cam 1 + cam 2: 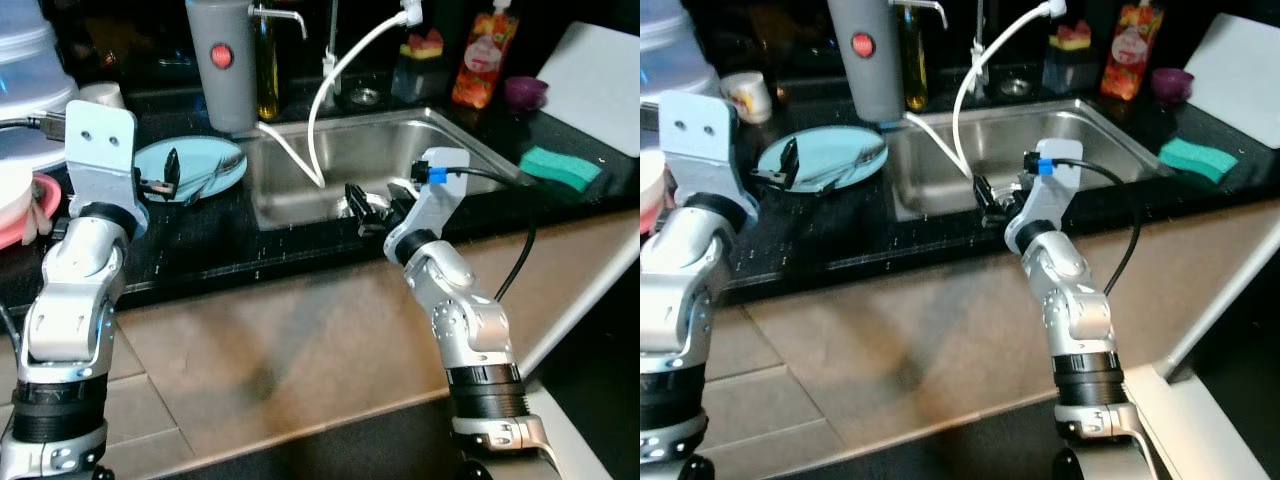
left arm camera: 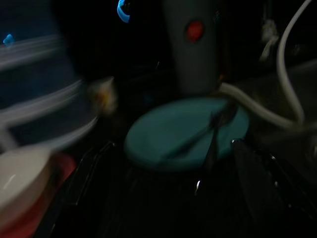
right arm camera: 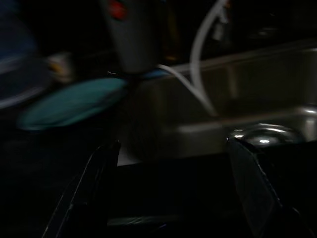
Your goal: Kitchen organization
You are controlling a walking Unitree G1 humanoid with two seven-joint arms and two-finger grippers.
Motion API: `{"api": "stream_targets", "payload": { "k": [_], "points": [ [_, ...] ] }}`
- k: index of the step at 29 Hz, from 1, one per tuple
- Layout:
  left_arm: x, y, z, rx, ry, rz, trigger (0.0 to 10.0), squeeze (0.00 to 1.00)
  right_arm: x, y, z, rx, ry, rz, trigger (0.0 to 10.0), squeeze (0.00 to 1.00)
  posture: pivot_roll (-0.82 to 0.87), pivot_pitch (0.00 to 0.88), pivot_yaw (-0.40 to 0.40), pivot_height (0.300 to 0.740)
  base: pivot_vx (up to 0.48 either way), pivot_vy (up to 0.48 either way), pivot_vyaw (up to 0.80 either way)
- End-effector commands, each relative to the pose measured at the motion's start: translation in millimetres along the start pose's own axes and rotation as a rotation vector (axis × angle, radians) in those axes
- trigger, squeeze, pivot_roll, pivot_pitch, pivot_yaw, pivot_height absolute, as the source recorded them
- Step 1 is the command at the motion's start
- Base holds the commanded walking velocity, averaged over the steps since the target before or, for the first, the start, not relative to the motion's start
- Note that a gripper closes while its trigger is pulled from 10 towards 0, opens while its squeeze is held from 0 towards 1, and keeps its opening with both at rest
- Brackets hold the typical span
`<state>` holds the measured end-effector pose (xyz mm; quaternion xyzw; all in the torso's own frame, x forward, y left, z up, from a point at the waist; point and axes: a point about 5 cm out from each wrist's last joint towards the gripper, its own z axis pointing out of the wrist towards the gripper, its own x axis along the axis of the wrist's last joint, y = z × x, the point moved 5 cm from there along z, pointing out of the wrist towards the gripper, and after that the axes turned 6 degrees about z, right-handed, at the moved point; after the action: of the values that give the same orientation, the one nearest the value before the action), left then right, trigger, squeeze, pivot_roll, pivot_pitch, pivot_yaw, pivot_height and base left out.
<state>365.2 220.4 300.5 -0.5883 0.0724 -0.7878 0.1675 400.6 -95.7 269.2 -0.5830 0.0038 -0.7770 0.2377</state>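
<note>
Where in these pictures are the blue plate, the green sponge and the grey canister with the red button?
blue plate (image 1: 215,160): left eye view, bare part near its right rim.
green sponge (image 1: 558,167): left eye view, middle of its top face.
grey canister (image 1: 222,75): left eye view, body below the red button.

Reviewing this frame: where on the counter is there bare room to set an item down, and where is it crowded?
Bare black counter runs along the front edge, between the teal plate and the sink. A smaller patch lies right of the sink, around the green sponge. The left end is crowded with stacked dishes, and the back edge with the grey canister and bottles.
</note>
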Motion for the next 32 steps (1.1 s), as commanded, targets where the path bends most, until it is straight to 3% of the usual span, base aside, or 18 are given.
{"api": "stream_targets", "payload": {
  "k": [1,4,9,23,32],
  "points": [
    [-6,-3.9,-0.9,0.013,-0.042,-0.022,10.0,0.0,2,-6.0,1.7,0.024,-0.002,-0.005,10.0,0.0,0.0,0.049,0.016,0.74,0.0,0.0,0.0],
    [-24,0.3,-6.1,0.016,-0.117,-0.077,10.0,0.0,-1,-7.5,2.1,0.031,-0.02,-0.016,10.0,0.0,0.0,0.05,0.016,0.74,0.0,0.0,0.0],
    [-33,3.0,-10.4,0.025,-0.157,-0.099,10.0,0.0,-4,-8.6,1.8,0.038,-0.036,-0.022,10.0,0.0,0.0,0.054,0.015,0.74,0.0,0.0,0.0],
    [-40,0.3,-15.2,0.036,-0.203,-0.074,10.0,0.0,-8,-11.4,1.3,0.058,-0.059,-0.01,10.0,0.0,0.0,0.06,0.018,0.74,0.0,0.0,0.0],
    [-64,4.2,-28.3,0.073,-0.291,-0.068,10.0,0.0,-28,-5.2,-2.7,0.032,-0.123,-0.014,10.0,0.0,0.01,0.059,0.017,0.74,0.0,0.0,0.0]
  ]
}}
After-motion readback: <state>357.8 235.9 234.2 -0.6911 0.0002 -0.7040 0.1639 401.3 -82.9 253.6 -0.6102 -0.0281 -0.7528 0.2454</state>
